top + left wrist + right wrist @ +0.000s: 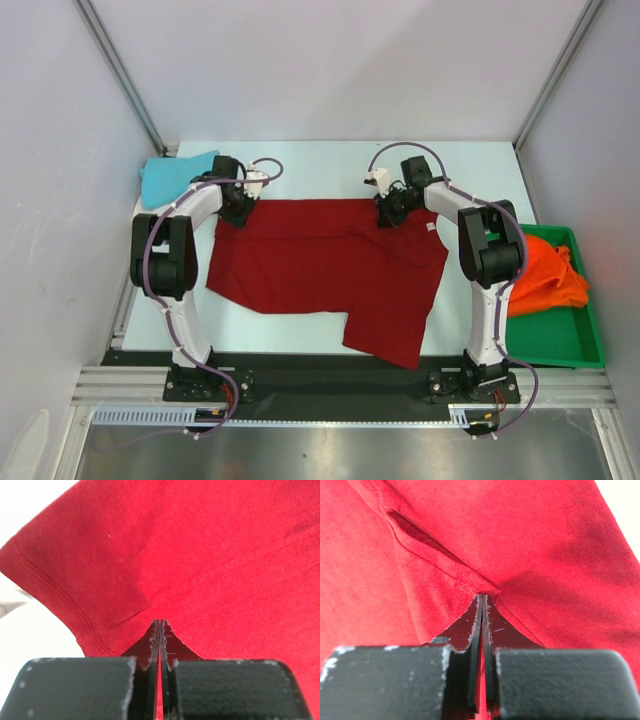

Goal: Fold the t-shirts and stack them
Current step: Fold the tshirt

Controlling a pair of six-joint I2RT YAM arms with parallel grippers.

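Both arms reach forward with elbows raised. The left gripper point(238, 210) and right gripper point(388, 214) are both shut a little in from the far edge of the red shirt point(320, 265). It lies spread and creased in the middle of the table point(320, 165).

We see a pale table point(320, 160) carrying a dark red t-shirt point(320, 270) spread out, with a turquoise t-shirt point(170, 178) beyond its left corner and a green tray point(560, 340) to its right.
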